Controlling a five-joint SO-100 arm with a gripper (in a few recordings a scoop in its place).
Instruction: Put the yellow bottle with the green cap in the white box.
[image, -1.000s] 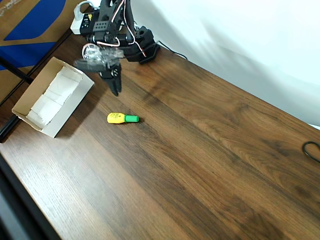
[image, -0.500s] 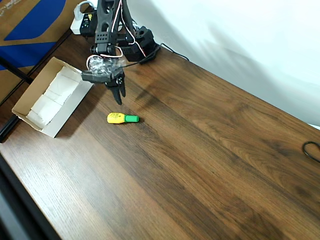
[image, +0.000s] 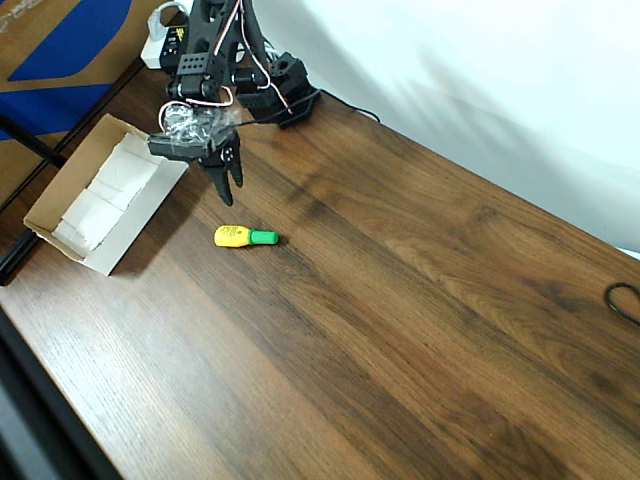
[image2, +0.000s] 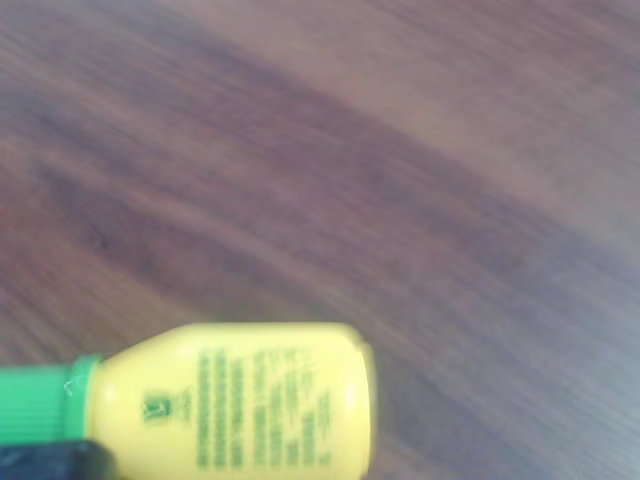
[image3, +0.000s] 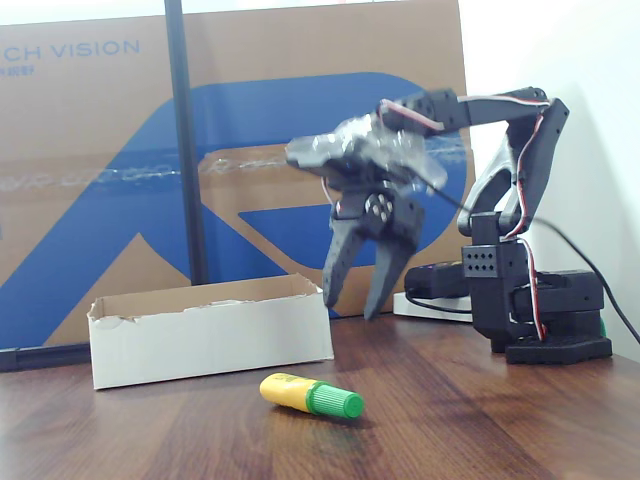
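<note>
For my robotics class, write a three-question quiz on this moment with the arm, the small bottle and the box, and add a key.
1. True or false: the yellow bottle with the green cap lies on its side on the table.
2. The gripper is: A open, holding nothing; B shut on the bottle; C inside the box.
3. Fill in: in the overhead view, the white box sits to the ____ of the bottle.

Key
1. True.
2. A: its fingers are spread, above the table.
3. Left.
</note>
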